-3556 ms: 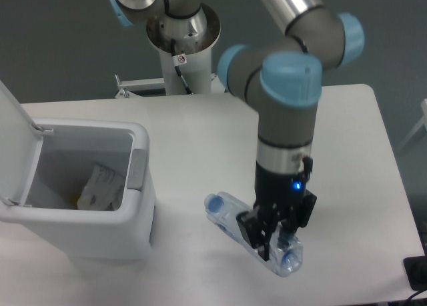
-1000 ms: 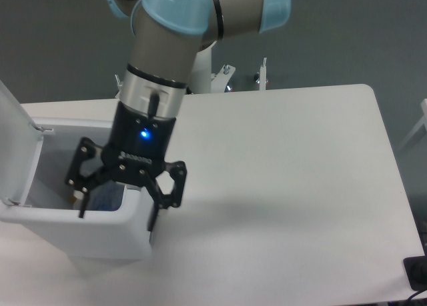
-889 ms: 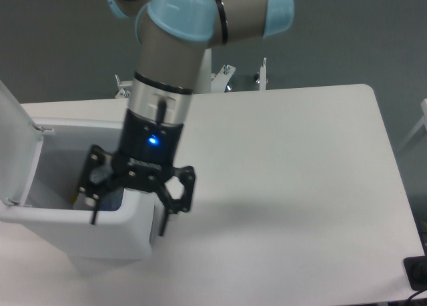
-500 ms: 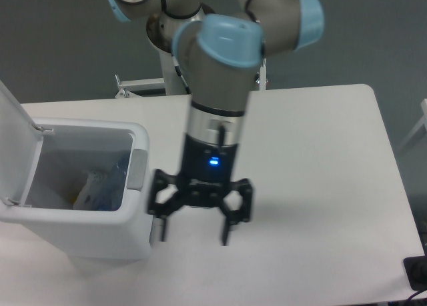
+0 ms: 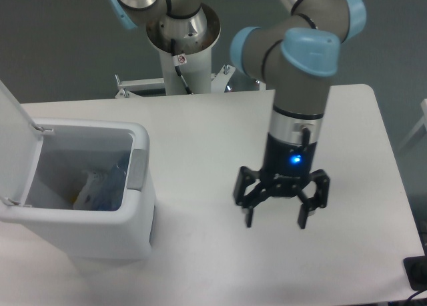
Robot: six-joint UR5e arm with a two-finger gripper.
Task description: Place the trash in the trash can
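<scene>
The white boxy trash can [image 5: 137, 239] stands at the left of the table, its lid [image 5: 12, 129] swung up. Inside it lies the trash: a crumpled white wrapper [image 5: 89, 189] with the clear bluish bottle [image 5: 112, 185] on top of it, both partly hidden by the can's walls. My gripper [image 5: 275, 221] hangs open over the table's middle right, well to the right of the can, with nothing between its fingers.
The arm's base column [image 5: 181, 46] rises at the back behind the table. A dark object [image 5: 416, 273] sits past the table's front right corner. The white tabletop [image 5: 213, 139] stretches from the can to the right edge.
The bottle went from my gripper into the can. My gripper opened over the can, then swung right across the table, empty.
</scene>
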